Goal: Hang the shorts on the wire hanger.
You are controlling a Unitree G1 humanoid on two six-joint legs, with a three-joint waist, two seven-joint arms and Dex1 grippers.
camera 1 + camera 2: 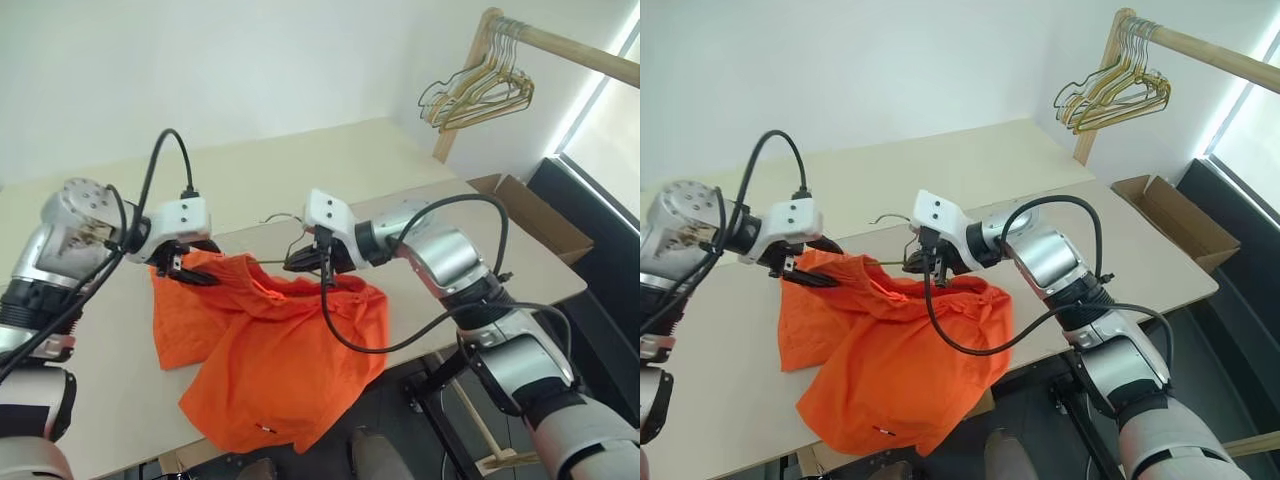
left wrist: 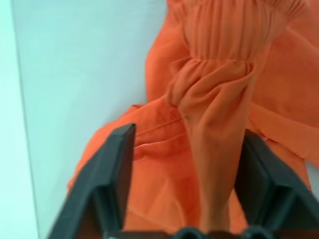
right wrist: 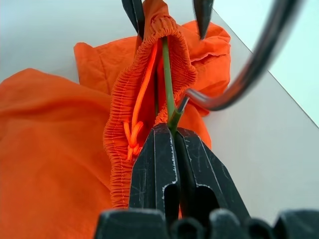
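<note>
The orange shorts (image 1: 270,360) lie crumpled on the table (image 1: 330,160), one leg hanging over its near edge. My left gripper (image 1: 190,272) is at their left end, open, and a fold of the gathered waistband (image 2: 219,45) runs between its spread fingers (image 2: 117,164). My right gripper (image 3: 173,128) is shut on the thin wire hanger (image 3: 168,84), whose wire runs into the waistband opening. The hanger's curved hook (image 3: 249,69) sticks out beside the gripper. Cloth hides the rest of the hanger.
A wooden clothes rail (image 1: 570,50) at the back right carries a bunch of gold and dark hangers (image 1: 480,90). An open cardboard box (image 1: 535,215) sits past the table's right edge. Bare tabletop lies behind the shorts.
</note>
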